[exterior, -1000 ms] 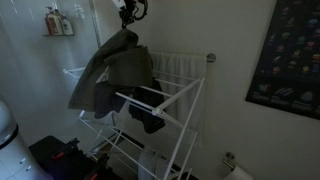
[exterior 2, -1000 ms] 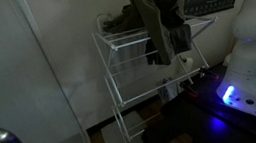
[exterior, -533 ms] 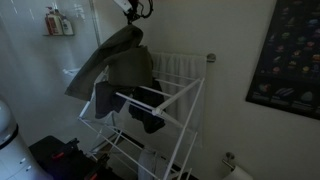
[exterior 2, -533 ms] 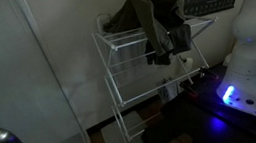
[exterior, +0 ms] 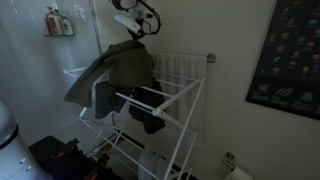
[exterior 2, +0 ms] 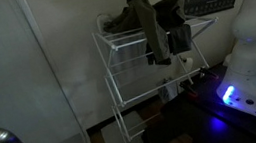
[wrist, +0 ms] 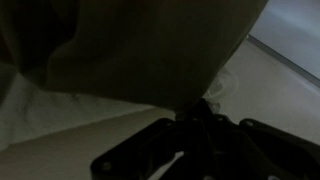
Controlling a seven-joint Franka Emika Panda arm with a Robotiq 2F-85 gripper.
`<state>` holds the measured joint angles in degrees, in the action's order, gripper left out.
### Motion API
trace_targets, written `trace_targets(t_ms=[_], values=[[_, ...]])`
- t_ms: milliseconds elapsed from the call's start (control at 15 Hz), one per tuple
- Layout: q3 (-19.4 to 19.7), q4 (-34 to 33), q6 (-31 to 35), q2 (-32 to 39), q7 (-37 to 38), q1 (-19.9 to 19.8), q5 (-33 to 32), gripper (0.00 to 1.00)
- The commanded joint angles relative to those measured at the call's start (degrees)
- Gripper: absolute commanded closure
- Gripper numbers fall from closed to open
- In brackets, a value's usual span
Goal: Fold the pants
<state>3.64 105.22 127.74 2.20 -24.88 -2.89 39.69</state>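
pants point(exterior: 118, 70): draped over the drying rack point(exterior: 178, 68), peak sagging lower than a moment ago
end effector point(exterior: 134, 28): just above the cloth, can't tell if it's pinching or letting go
task: fold probably laid down, not finished imo

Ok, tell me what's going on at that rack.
The robot's gripper hovers at the high point of the olive-grey pants, which are draped over the top of the white drying rack with cloth hanging down the side. Whether the jaws grip the cloth can't be told. A smaller black garment hangs on the rack too.
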Motion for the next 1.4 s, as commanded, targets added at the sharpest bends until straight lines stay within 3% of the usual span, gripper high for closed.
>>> trace_targets(t_ms=[0,267,533,933,1333], values=[[0.3,4.5,-0.9,-2.8,-2.4,-1.3,1.3,0.61],[2.2,5.7,-8.1,-8.0,0.5,-2.9,0.8,0.31],[5.2,3.9,-19.0,-14.0,9.0,-4.4,-4.0,0.01],[8.5,1.3,-27.2,-19.1,21.4,-7.8,-19.1,0.00],[9.0,4.1,-34.4,-17.6,26.4,-10.1,-34.9,0.00]])
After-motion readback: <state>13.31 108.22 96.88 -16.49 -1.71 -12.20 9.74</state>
